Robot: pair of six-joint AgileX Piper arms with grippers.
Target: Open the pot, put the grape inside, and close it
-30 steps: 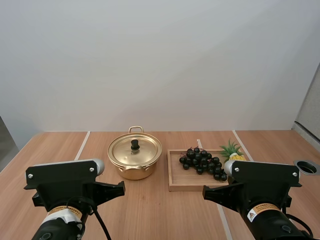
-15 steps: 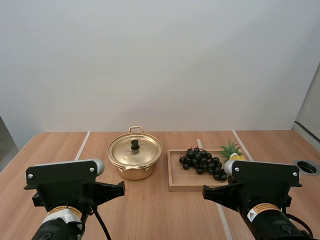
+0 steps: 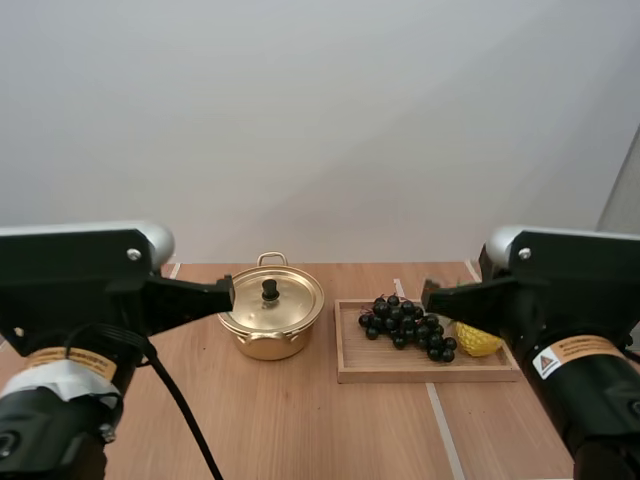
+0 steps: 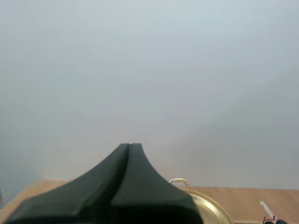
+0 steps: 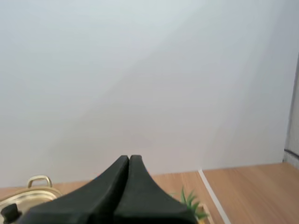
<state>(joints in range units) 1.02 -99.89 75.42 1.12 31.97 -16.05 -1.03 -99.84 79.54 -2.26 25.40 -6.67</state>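
Nothing of the task appears done. The golden pot (image 3: 268, 338) has its lid (image 3: 271, 300) on; the bunch of dark grapes (image 3: 405, 322) lies in the wooden tray (image 3: 380, 372) beside it, next to what may be a toy pineapple (image 3: 478, 341). The left gripper (image 4: 130, 146) and right gripper (image 5: 129, 158) hang short of both, fingers pressed together, empty.

The golden pot (image 3: 268, 338) stands upright near the tabletop's (image 3: 300, 420) far edge, closed by its lid (image 3: 285, 300) with a black knob (image 3: 270, 289). The dark grape bunch (image 3: 406, 325) lies in the wooden tray (image 3: 380, 372), along its far edge.
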